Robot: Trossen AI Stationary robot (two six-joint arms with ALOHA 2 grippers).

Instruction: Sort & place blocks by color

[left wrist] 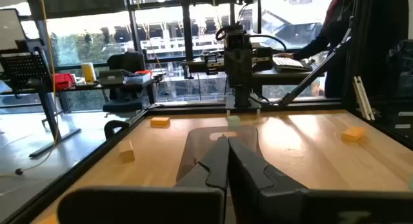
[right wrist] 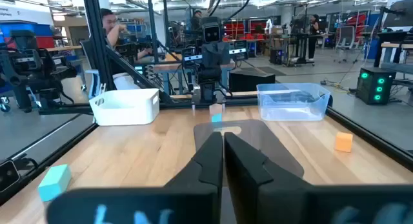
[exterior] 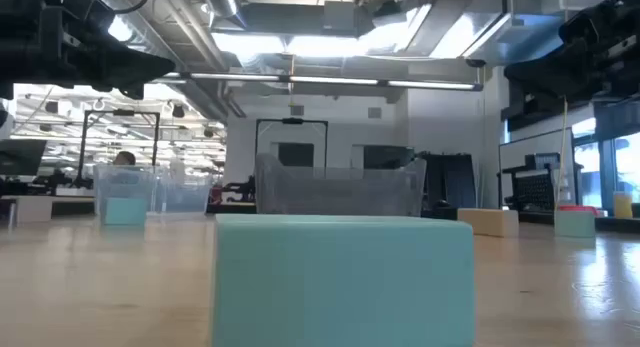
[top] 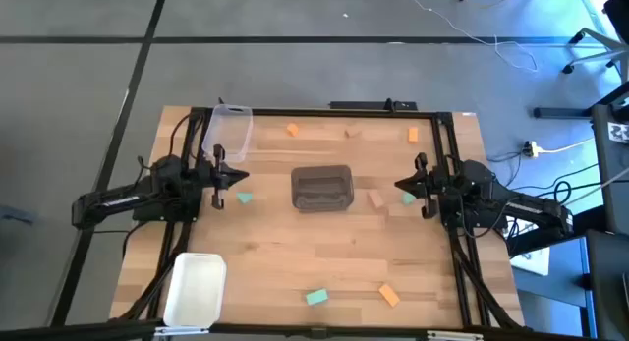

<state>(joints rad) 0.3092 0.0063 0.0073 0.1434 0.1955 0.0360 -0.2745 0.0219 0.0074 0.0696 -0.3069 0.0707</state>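
Observation:
Small blocks lie flat and scattered on the wooden table. In the high view, orange ones [top: 292, 131], [top: 413, 135], [top: 389, 295], teal ones [top: 244, 197], [top: 408, 198], [top: 316, 297] and tan ones [top: 352, 133], [top: 375, 198] show. My left gripper [top: 240, 177] hovers shut at the table's left, just beyond a teal block. My right gripper [top: 401, 185] hovers shut at the right, beside a teal and a tan block. In the wrist views the left fingers [left wrist: 227, 146] and the right fingers [right wrist: 222, 143] are closed and hold nothing.
A grey bin [top: 321, 187] stands at the table's middle between the two grippers. A clear bin [top: 228, 130] is at the far left, a white bin [top: 195, 287] at the near left corner. A black frame [top: 454, 135] runs along the table's edges. People stand in the room beyond.

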